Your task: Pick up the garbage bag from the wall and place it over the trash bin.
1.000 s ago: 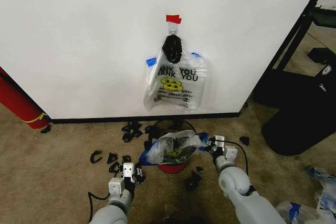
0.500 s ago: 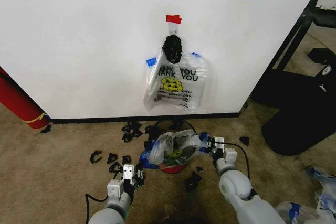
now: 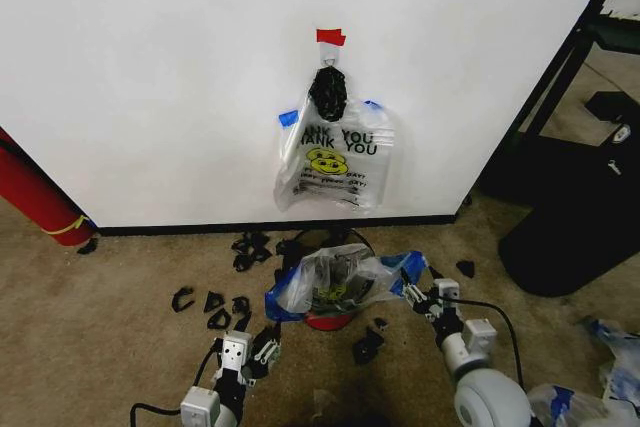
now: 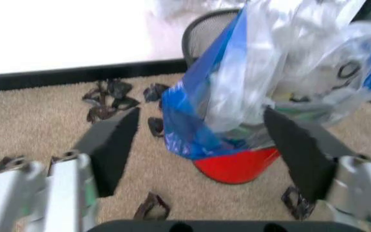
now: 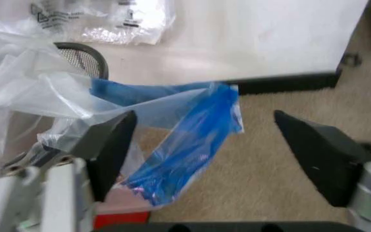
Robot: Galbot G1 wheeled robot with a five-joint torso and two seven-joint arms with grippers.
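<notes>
The right gripper (image 3: 432, 294) hangs with jaws spread and nothing between them, just beside the bag's (image 3: 335, 282) blue handle loop (image 5: 195, 137), which droops free past the bin's (image 4: 237, 164) rim. The left gripper (image 3: 252, 347) is likewise wide open and empty, raised on the bin's other side, with the bag's blue edge directly ahead of it. Between the two, the bag sits draped over the bin, its mouth spread unevenly, probably let go there so the rim carries it. Beyond the bin stands the wall (image 3: 150, 77), where a bundle (image 3: 335, 152) of similar bags hangs under red tape (image 3: 330, 36). Black scraps (image 3: 215, 307) litter the carpet (image 3: 100, 327).
</notes>
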